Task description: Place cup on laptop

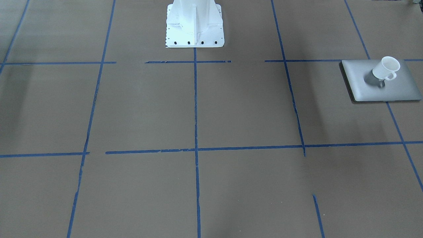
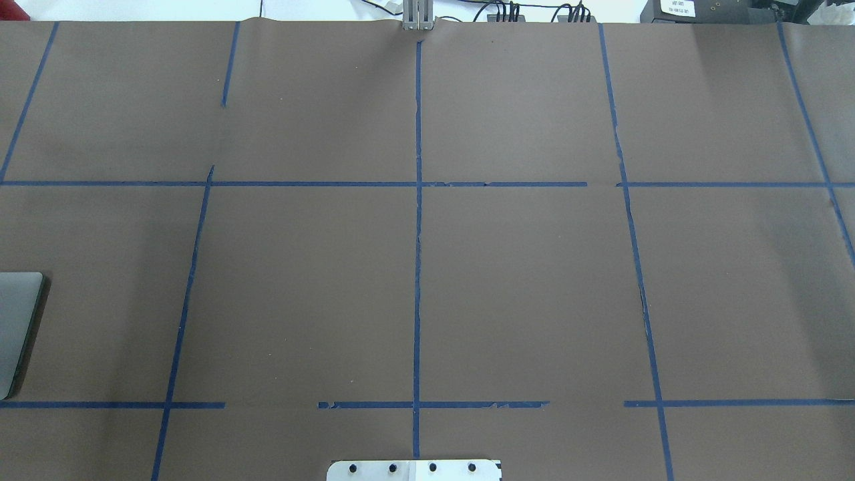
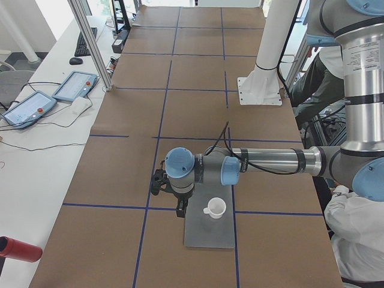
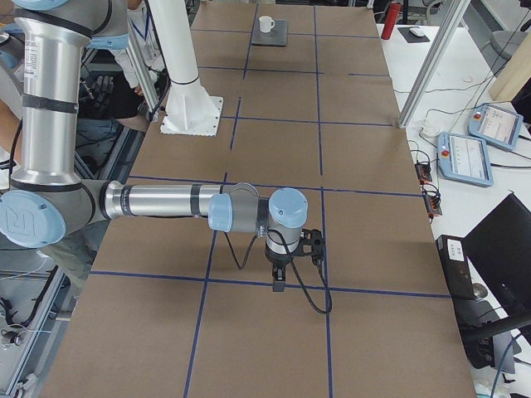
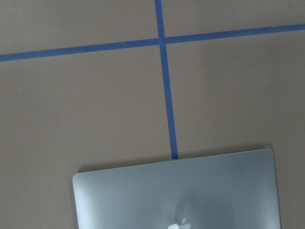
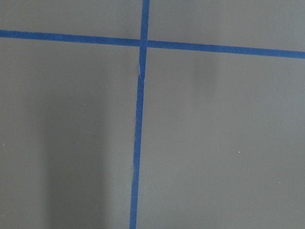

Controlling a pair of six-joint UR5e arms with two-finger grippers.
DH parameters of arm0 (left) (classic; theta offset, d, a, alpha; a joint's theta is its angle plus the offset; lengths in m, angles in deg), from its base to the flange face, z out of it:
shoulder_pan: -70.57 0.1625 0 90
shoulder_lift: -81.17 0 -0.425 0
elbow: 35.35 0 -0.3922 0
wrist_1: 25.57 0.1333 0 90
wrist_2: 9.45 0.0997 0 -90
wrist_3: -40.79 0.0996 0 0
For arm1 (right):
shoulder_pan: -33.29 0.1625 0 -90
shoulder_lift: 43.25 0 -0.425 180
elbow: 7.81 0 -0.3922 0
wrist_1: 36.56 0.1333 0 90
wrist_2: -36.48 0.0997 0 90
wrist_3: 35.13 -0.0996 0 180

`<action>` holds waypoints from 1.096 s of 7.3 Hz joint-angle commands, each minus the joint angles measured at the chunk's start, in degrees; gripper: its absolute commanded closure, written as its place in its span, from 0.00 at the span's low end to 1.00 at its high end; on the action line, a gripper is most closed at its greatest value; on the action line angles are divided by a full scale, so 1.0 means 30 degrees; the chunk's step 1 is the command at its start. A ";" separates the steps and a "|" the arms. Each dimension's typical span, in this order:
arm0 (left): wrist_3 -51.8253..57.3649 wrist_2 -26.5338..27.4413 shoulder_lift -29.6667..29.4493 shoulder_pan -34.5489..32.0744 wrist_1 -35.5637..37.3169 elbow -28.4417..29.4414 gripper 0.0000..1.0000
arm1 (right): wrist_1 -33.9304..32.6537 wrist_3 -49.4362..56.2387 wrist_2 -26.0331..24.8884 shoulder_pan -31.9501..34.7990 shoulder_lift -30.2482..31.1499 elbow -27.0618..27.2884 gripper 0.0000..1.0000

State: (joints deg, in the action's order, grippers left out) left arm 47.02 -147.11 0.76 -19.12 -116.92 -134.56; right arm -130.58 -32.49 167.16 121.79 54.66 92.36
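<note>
The white cup (image 1: 385,67) stands upright on the closed silver-grey laptop (image 1: 380,86), near its middle, handle toward the front. Both also show in the exterior left view, cup (image 3: 215,208) on laptop (image 3: 210,233), and far off in the exterior right view (image 4: 265,23). The left wrist view shows the laptop's lid (image 5: 176,191) with its logo at the bottom edge. My left gripper (image 3: 180,211) hangs just beside the cup, apart from it; I cannot tell its state. My right gripper (image 4: 278,282) points down over bare table far from the laptop; I cannot tell its state.
The white robot pedestal (image 1: 195,26) stands at the table's robot side. Blue tape lines grid the brown table (image 2: 521,280). A red cylinder (image 3: 18,249), teach pendants (image 4: 465,157) and metal posts (image 3: 90,42) sit off the table's far side. People stand behind the robot.
</note>
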 commanded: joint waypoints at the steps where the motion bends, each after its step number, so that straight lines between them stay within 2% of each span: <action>1: 0.0121 -0.0022 -0.0061 -0.0016 -0.0076 -0.0646 0.00 | -0.0007 0.0000 0.0003 0.0000 0.0000 -0.0022 0.00; 8: 0.0122 0.0036 -0.0121 0.0014 -0.0487 -0.0855 0.00 | -0.0007 0.0000 0.0003 0.0000 0.0000 -0.0022 0.00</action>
State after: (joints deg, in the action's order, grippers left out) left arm 47.39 -147.03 0.40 -19.07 -118.42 -137.07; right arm -130.61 -32.50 167.13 121.79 54.64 92.29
